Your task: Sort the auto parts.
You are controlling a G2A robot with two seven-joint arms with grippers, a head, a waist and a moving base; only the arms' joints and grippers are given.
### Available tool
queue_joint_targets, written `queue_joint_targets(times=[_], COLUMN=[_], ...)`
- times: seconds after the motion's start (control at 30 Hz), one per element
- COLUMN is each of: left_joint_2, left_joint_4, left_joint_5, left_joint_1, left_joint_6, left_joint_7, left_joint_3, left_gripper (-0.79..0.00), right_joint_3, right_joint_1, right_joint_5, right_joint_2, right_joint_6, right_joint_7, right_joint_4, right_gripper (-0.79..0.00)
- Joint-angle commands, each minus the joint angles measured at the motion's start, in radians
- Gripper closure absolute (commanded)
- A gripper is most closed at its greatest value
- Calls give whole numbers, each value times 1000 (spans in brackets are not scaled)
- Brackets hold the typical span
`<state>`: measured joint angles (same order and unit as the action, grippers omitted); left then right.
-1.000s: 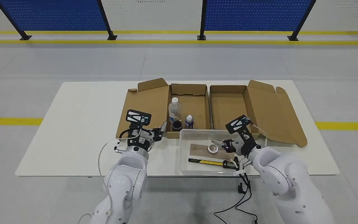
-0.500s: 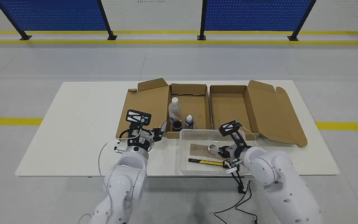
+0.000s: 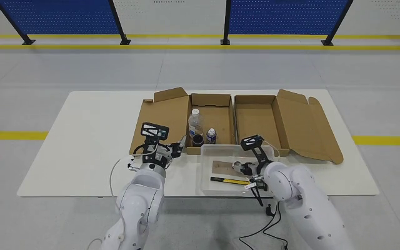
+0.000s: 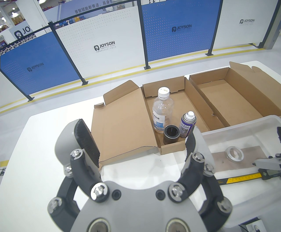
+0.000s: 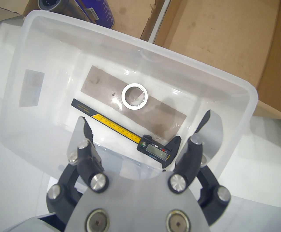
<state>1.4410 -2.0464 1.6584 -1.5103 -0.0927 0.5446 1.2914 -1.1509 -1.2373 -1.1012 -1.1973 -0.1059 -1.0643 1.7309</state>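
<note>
Top view: the right gripper [image 3: 246, 169] hangs over the clear tub [image 3: 204, 172] at the tabletop's front edge, probably lining up a pick. Left wrist: the left gripper [image 4: 138, 129] is spread wide and empty beside the cardboard box [image 4: 175, 85]. Right wrist: its jaws gape just above the caliper [image 5: 131, 137], and a shiny silver ring [image 5: 134, 96] lies flat mid-tub.

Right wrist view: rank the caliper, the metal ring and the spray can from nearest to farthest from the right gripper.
From the open right gripper, above the clear bin:
1. Caliper: in the bin, display end right beneath the gripper.
2. Metal ring: farther in, on the brown plate.
3. Spray can: beyond the bin's far wall, in the cardboard box.
</note>
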Motion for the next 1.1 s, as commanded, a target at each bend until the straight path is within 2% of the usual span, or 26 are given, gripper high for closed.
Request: queue_joint_targets(times=[0.0,0.47,0.87,0.9,0.93,1.0,1.07], left_joint_2=[0,0,0,0,0,0,0], left_joint_4=[0,0,0,0,0,0,0], left_joint_5=[0,0,0,0,0,0,0], left_joint_1=[0,0,0,0,0,0,0], left_joint_6=[0,0,0,0,0,0,0], left_joint_7=[0,0,0,0,0,0,0], left_joint_3=[0,0,0,0,0,0,0], left_gripper=[-785,-785,-785,-785,-785,-785,-785], right_joint_3=[13,83,108,108,109,110,111], right_joint_1=[20,97,123,124,124,125,125], right_joint_5=[-13,-5,-10,-12,-16,-21,-28], right_joint_2=[-3,-32,-48,-48,-49,-50,-51], right_joint_6=[-12,-94,-136,-136,-135,-134,-136], right_joint_7=[-4,3,13,14,14,13,12], right_joint_4=[-24,-137,-186,-187,-188,-189,-190], right_gripper=[-785,-785,-785,-736,-616,-465,-406])
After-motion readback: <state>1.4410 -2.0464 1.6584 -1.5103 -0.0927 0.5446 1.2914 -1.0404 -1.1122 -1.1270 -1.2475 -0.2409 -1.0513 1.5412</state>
